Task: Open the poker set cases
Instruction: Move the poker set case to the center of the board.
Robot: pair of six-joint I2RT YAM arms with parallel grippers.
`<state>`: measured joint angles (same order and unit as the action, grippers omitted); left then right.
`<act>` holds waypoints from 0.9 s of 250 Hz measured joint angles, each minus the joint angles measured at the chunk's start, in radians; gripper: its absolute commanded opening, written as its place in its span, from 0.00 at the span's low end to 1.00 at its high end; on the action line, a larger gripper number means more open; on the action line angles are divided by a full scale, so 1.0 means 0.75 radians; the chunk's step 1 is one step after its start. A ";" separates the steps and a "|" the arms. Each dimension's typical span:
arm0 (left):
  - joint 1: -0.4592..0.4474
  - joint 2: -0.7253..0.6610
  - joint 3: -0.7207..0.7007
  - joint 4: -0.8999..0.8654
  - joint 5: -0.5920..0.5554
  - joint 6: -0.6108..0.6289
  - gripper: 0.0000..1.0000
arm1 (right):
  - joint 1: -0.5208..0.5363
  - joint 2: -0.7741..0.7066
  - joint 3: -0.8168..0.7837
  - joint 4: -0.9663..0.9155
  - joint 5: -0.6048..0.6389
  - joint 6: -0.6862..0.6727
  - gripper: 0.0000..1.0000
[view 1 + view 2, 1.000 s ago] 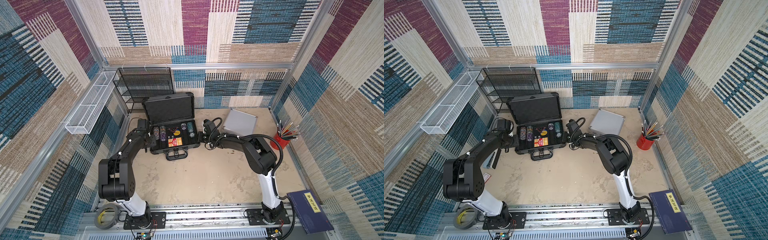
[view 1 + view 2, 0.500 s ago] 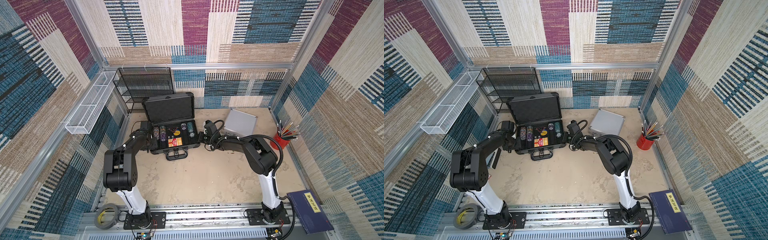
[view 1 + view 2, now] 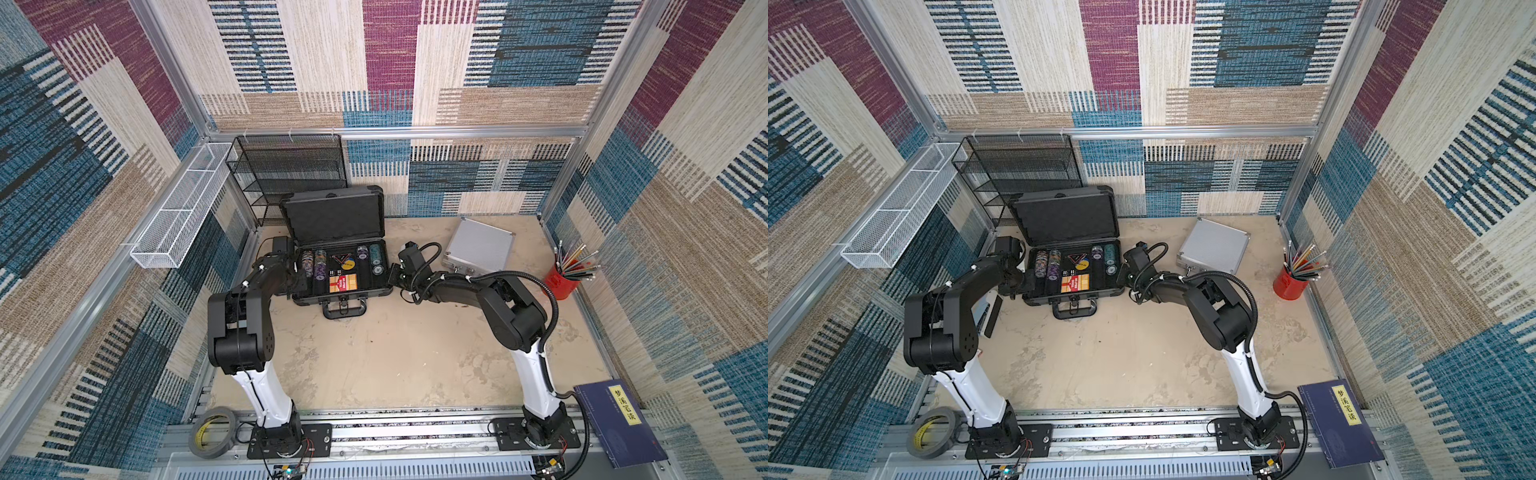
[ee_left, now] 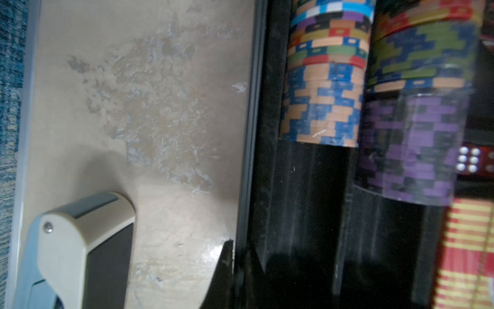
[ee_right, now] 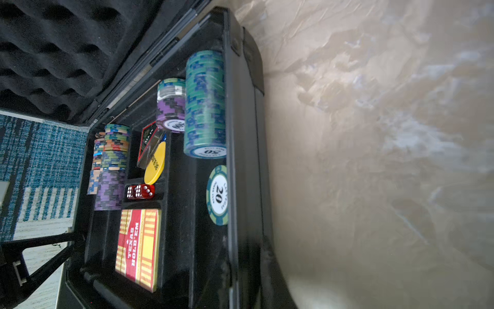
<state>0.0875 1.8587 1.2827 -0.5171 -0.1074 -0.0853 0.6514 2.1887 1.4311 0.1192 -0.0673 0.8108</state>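
Poker cases: two on the tabletop (image 3: pixel 395 353), so the job looks about half done. The black case (image 3: pixel 309 300) sits left of centre and is open. The silver case (image 3: pixel 478 249) lies to its right near the back wall and is not yet opened.
Left claw (image 3: pixel 296 282): clenched, low against the black case's left end wall. I cannot tell whether it pinches the wall or only sits beside it. It is probably there to help move the case left.
Black case: the base lies flat with its handle (image 3: pixel 344 309) pointing toward the robot, so the hinge is at the back.
Lid (image 3: pixel 336 216): stands nearly upright, foam lining facing forward, just in front of the black wire rack (image 3: pixel 286 174). At that angle it likely stays up by itself.
Chips (image 3: pixel 314 265): rows lie on their sides in the foam slots. A red and yellow card box (image 3: pixel 343 284) fills the middle front pocket.
Right claw (image 3: pixel 394 279): closed, at the black case's right end wall, opposite the left one. The pictures do not show whether it is pinching the wall. The two arms seem to be moving the case left from both ends.
Silver case: flat, lid down, turned at an angle, with its front edge toward the right arm. That arm is the nearer one for reaching its front edge.
Pencil cup (image 3: pixel 563 284): red, by the right wall, well apart from both cases.
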 measured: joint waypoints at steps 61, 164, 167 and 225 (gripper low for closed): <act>0.059 0.050 0.073 -0.015 -0.001 0.059 0.04 | 0.033 0.054 0.080 -0.005 0.003 0.053 0.00; 0.124 0.044 0.082 -0.038 -0.087 0.111 0.03 | 0.104 0.134 0.205 -0.026 0.012 0.097 0.00; 0.125 0.044 0.082 -0.038 -0.090 0.112 0.03 | 0.106 0.134 0.205 -0.025 0.013 0.099 0.00; 0.140 0.040 0.082 -0.042 -0.102 0.128 0.02 | 0.133 0.135 0.205 -0.019 0.043 0.130 0.00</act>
<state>0.1925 1.8885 1.3445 -0.5484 -0.1837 0.0109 0.7509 2.2902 1.5848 0.1051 -0.0353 0.9085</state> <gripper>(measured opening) 0.102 0.160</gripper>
